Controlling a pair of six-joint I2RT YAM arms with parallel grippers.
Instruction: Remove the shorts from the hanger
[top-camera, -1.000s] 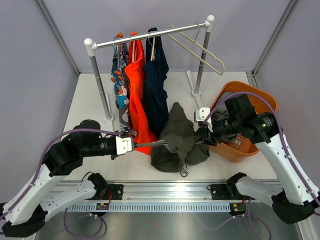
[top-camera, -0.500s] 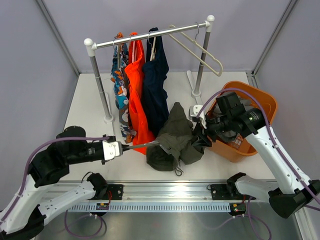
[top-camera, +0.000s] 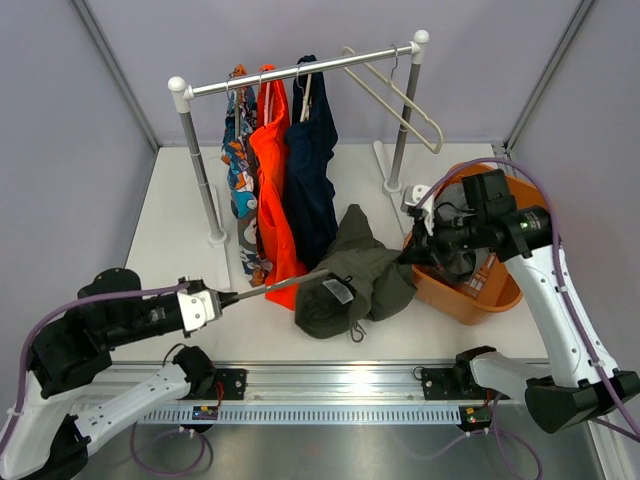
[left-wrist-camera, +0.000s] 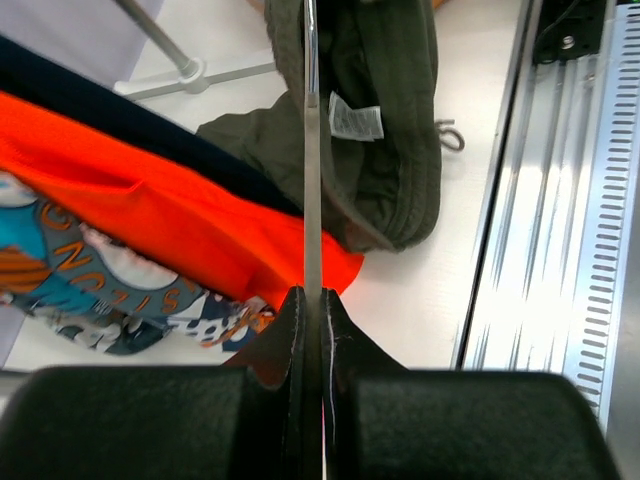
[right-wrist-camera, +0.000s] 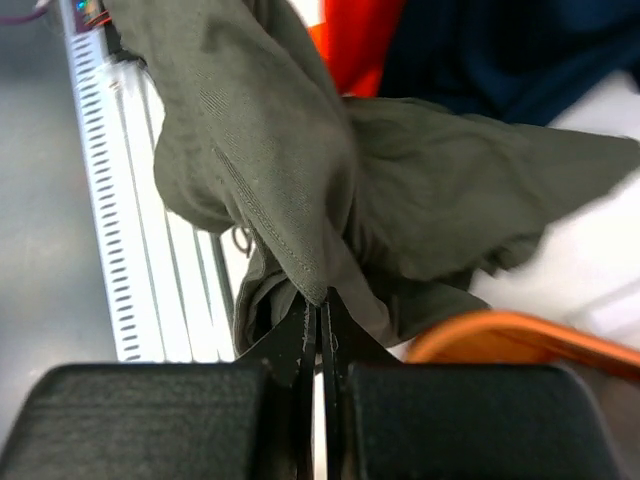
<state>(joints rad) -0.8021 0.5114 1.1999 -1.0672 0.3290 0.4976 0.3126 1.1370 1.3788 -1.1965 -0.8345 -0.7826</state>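
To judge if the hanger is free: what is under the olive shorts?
A thin metal hanger rod, held by the left gripper, runs into the olive shorts; its far end is covered by cloth.

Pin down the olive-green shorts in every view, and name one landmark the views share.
Top external: olive-green shorts at centre.
Left wrist: the shorts at top centre, at the far end of the hanger bar gripped by the left hand.
Right wrist: the shorts fill the upper frame, pinched in the right hand.
Shared landmark: the bright orange shorts, beside them in all three views.
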